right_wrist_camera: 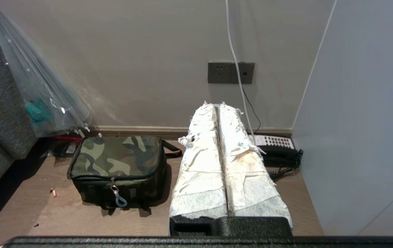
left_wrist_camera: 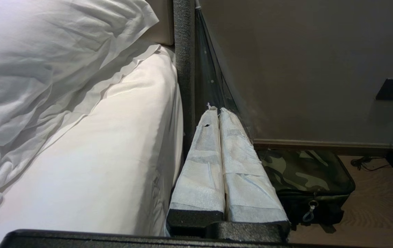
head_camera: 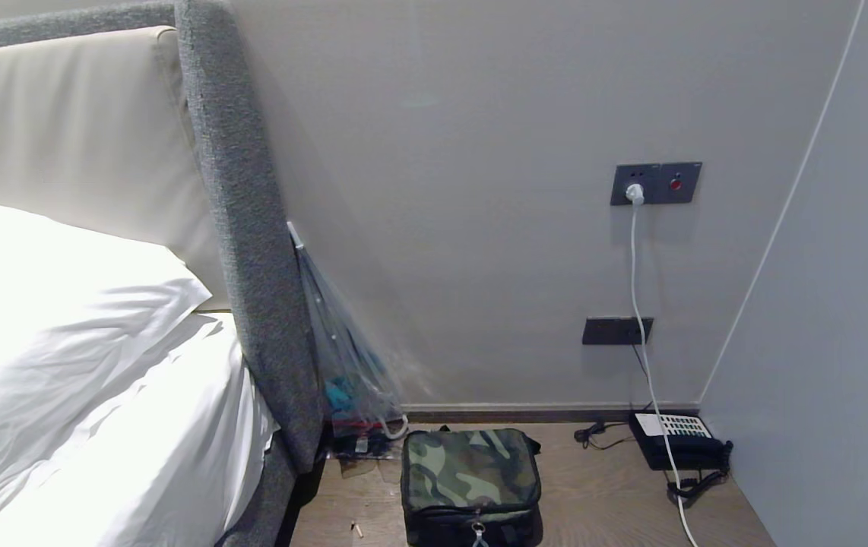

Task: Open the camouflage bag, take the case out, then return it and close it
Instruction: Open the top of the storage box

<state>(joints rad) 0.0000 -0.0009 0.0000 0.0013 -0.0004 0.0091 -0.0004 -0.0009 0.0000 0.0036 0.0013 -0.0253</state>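
Bag zipped, both claws pressed together and clear of it.
Left claw (left_wrist_camera: pixel 221 111) hangs beside the bed (head_camera: pixel 99 425); the camouflage bag (head_camera: pixel 470 469) sits on the floor (head_camera: pixel 601 494) between bed and telephone (head_camera: pixel 681 441); right claw (right_wrist_camera: pixel 220 105) should spread, then pinch the zip pull (right_wrist_camera: pixel 119 199).

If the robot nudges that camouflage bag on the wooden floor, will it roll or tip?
Probably neither: the camouflage bag looks boxy and sits flat, so it should slide. Its fabric top seems soft and may dent when pressed.
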